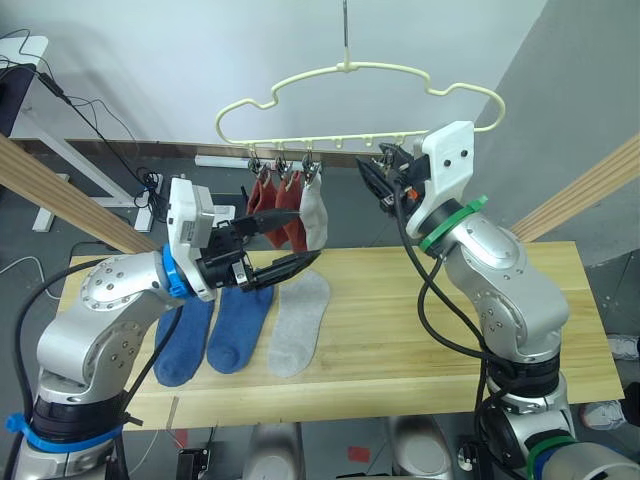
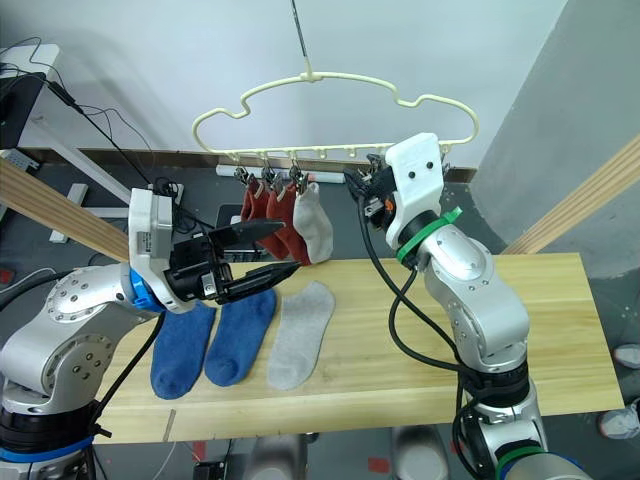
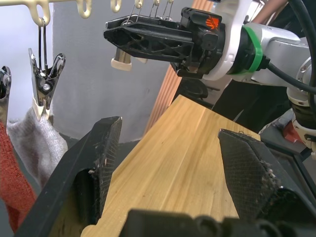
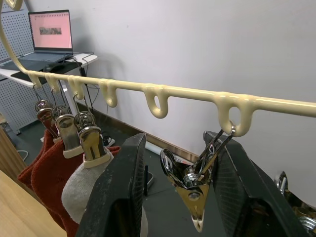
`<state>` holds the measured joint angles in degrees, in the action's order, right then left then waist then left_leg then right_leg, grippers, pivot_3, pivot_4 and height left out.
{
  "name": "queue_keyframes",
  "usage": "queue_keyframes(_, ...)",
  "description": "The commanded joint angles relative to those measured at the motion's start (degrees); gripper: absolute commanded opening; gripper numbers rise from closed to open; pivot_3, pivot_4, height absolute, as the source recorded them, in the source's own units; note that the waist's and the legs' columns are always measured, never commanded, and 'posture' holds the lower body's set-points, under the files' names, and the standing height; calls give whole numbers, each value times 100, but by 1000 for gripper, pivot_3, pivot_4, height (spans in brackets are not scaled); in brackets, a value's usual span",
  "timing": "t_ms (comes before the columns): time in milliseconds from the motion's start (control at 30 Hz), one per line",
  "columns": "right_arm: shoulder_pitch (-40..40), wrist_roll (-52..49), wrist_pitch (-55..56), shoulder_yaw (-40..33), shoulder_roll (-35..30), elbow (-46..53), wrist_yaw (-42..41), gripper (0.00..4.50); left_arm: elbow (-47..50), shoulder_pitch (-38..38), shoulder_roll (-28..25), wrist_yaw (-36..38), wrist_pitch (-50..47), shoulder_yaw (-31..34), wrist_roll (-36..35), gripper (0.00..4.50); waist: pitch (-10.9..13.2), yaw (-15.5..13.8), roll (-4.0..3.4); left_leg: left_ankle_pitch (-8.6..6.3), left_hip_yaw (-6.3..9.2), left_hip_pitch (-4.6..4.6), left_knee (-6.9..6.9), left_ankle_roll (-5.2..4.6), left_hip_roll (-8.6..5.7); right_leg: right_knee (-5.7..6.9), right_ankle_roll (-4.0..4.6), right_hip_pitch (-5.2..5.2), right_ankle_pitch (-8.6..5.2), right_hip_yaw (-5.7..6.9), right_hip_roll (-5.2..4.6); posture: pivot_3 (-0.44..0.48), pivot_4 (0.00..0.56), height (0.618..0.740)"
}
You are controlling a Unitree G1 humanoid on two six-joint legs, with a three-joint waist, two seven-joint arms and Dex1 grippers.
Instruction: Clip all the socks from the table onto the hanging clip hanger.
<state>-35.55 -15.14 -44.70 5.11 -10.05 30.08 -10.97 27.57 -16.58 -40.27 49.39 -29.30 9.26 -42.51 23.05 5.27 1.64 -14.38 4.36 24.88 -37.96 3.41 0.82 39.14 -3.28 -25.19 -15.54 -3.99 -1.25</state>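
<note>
The pale yellow clip hanger (image 1: 360, 68) hangs above the table (image 1: 420, 320). Its left clips hold two rust red socks (image 1: 268, 200) and a light grey sock (image 1: 315, 215). Two blue socks (image 1: 185, 335) (image 1: 240, 320) and a grey sock (image 1: 300, 320) lie flat on the table's left part. My left gripper (image 1: 308, 235) is open, held just in front of the hanging grey sock, with nothing in it. My right gripper (image 4: 175, 143) is raised to the hanger's bar and stands open, its fingers either side of an empty metal clip (image 4: 191, 185).
Slanted wooden poles stand at the left (image 1: 60, 190) and right (image 1: 590, 190) of the table. Behind are a white desk with a laptop (image 4: 49, 32) and cables on the floor. More empty clips hang on the right of the bar.
</note>
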Motion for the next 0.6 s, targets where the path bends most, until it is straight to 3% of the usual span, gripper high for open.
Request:
queue_keyframes(33,-56,-25,139,-112,57,150,33,1937,244,62,42,-33,117,21,9,3457,0,1,0,0,0,0,0,0,0,0,0,0,0,0,0,-170,380,740)
queue_keyframes(100,-59,-28,146,-134,77,138,39,1782,241,85,70,-87,125,23,38,3457,0,2,0,0,0,0,0,0,0,0,0,0,0,0,0,-170,380,740)
queue_keyframes(333,-59,-66,155,-230,113,117,32,61,352,277,300,-516,19,-89,182,3457,0,11,0,0,0,0,-1,-1,0,2,1,0,1,0,0,-170,380,740)
queue_keyframes(500,-68,-66,138,-252,124,109,25,27,492,497,336,-857,-165,-278,386,3457,-1,33,0,1,0,0,-2,-2,1,7,1,0,1,0,-1,-175,382,740)
queue_keyframes(600,-67,-63,148,-264,125,86,12,27,375,794,661,-1453,-142,-443,777,3457,-2,48,-1,1,-1,-2,-2,-3,0,9,1,0,1,-4,-1,-175,382,740)
